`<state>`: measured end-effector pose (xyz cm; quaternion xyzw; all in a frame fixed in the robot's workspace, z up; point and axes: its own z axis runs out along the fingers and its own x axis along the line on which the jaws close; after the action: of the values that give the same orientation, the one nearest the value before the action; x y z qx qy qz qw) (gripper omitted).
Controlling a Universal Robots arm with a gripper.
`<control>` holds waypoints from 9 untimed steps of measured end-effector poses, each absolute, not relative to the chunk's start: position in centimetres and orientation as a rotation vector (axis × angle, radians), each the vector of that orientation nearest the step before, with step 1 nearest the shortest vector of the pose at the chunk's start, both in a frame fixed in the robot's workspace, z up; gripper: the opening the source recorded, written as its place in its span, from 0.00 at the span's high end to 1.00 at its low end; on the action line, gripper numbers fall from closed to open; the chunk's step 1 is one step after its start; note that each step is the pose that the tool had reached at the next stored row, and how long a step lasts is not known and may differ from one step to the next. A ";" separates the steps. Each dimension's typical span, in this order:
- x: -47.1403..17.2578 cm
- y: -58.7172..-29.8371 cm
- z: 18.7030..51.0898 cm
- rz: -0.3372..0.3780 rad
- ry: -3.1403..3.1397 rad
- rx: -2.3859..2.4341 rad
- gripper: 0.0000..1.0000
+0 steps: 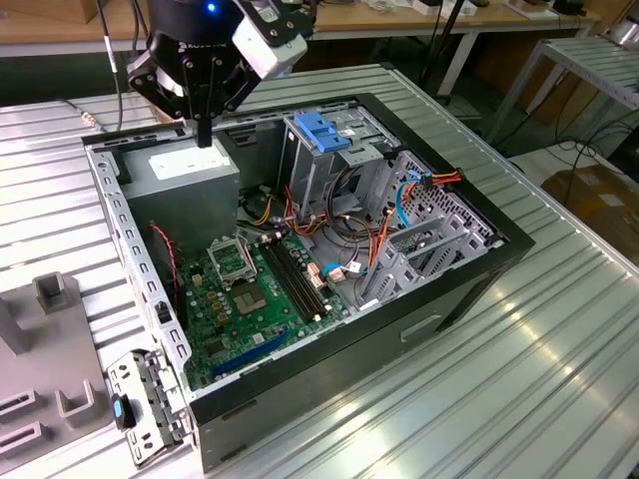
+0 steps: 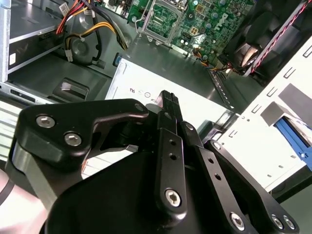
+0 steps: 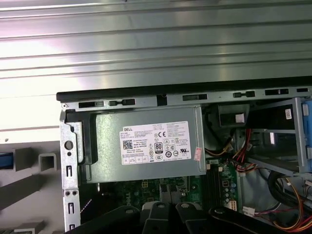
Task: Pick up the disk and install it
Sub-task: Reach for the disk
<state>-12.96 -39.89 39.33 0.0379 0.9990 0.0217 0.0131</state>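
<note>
My gripper (image 1: 205,138) hangs just above the grey power-supply box (image 1: 185,178) in the back corner of the open computer case (image 1: 479,254), on the exterior view's left. In the second wrist view the black fingers (image 2: 168,105) are pressed together with nothing between them, so the gripper is shut and empty. Outside the perforated case wall (image 1: 135,249), beside a grey fixture, a bright blue strip (image 2: 293,137) shows. It looks like the edge of the disk's carrier. It is also seen as a blue sliver (image 3: 4,161) in the first wrist view. The rest of the disk is cut off.
A tall metal cage with a large blue handle (image 1: 321,130) stands at the case's back. The green motherboard (image 1: 250,289) and loose orange, red and blue cables (image 1: 394,215) fill the floor. A grey fixture (image 1: 50,299) and a metal bracket with a blue tab (image 1: 135,409) lie on the ribbed table (image 1: 519,379).
</note>
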 end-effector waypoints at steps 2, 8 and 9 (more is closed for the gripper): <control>-13.0 -39.9 39.3 0.068 3.113 0.118 0.89; -13.2 -39.9 39.3 0.068 3.112 0.118 0.89; -13.2 -39.9 39.3 0.068 3.112 0.118 0.89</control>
<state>-13.22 -39.89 39.32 0.0379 0.9990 0.0217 0.0131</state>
